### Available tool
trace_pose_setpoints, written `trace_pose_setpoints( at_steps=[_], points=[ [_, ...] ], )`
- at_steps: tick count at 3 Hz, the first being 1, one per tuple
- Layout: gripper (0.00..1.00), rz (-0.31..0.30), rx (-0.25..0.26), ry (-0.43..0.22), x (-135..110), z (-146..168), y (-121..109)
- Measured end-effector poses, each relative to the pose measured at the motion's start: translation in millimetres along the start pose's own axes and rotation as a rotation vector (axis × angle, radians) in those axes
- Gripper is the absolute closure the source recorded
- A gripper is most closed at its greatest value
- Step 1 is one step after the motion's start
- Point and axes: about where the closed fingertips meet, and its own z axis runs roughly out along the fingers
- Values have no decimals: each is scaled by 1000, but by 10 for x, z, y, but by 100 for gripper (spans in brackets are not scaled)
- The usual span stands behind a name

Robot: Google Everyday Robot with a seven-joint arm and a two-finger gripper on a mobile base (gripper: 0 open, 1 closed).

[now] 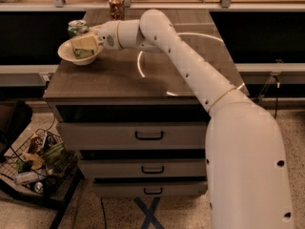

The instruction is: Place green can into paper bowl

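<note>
You get no readable text, label or number, not even on the green can (77, 27) that the gripper (85, 46) is starting to release in the paper bowl (66, 55) by the tabletop's back-left corner.
</note>
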Motion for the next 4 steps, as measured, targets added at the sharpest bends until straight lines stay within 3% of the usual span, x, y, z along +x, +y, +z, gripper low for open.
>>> trace_pose_setpoints(
  at_steps=[3,4],
  points=[
    [13,1,-15,2,14,92,59],
    [0,2,-20,3,19,121,79]
  ],
)
